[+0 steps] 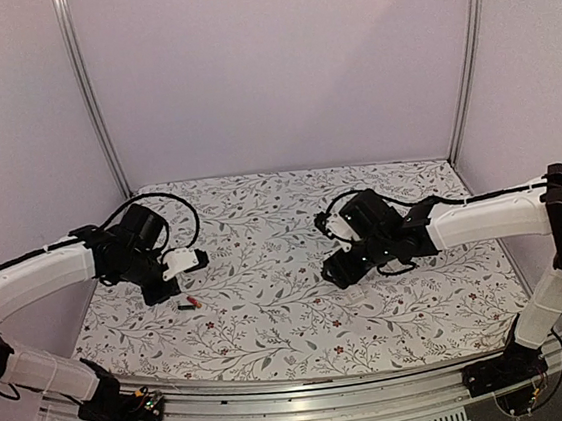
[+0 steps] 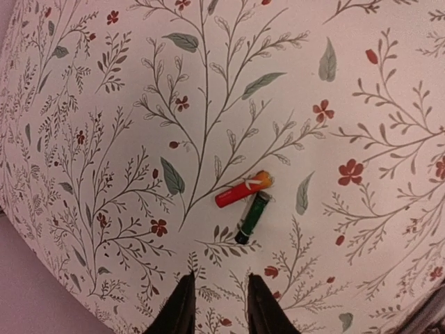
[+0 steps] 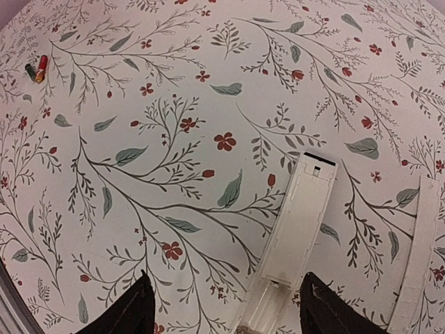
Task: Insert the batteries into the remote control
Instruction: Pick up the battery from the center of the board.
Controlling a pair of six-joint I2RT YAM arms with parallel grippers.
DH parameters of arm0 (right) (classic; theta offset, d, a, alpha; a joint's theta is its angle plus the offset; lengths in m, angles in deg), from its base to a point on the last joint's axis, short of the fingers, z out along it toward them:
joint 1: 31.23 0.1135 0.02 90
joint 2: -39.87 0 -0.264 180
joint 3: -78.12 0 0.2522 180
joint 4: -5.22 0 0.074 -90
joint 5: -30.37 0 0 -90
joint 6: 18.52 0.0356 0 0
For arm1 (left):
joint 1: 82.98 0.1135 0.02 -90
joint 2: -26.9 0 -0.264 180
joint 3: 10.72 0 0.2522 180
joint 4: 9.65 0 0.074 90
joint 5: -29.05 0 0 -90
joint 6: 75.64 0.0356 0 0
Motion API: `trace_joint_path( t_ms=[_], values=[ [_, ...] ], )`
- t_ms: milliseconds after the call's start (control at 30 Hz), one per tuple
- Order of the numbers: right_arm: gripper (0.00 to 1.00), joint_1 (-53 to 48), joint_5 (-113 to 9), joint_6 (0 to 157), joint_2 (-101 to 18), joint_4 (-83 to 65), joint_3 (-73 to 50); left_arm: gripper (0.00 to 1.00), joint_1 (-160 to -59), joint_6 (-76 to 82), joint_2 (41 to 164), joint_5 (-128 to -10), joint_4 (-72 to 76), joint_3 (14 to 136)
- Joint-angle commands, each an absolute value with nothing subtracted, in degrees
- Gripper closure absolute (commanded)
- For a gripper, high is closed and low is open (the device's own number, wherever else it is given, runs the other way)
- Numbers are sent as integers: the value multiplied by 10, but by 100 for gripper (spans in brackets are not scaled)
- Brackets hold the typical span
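Floral cloth (image 2: 104, 56), red and green batteries (image 2: 240, 193) tip to tip; left fingers (image 2: 182, 309) narrow, right fingers (image 3: 122, 313) wide.

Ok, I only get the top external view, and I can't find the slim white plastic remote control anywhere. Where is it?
Observer: The right wrist view shows the slim white plastic remote control flat on the floral tablecloth. Its near end shows between the spread fingers of the right gripper.
Operator: And that red speck by the left arm, is it one battery?
Observer: Two: a red cylindrical cell and a dark green cylindrical cell. They touch at one end, ahead of the left gripper, unheld.
Operator: Is the remote's cover on?
Observer: No, the thin flat white cover strip lies apart, beside the remote.
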State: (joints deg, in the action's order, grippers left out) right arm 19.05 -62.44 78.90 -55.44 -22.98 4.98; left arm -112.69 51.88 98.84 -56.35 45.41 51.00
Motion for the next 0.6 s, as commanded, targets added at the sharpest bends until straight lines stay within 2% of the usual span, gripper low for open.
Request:
trace_joint_path(
  t_ms=[0,300,567],
  values=[
    [30,190,-622,780,-534,-212,69,76,-1073,621,1030,-620,463,531],
    [29,187,-617,769,-512,-182,102,69,-1044,641,1133,-663,484,608],
    [29,176,-608,760,-493,-172,125,68,-1047,632,1159,-666,491,581]
  ],
)
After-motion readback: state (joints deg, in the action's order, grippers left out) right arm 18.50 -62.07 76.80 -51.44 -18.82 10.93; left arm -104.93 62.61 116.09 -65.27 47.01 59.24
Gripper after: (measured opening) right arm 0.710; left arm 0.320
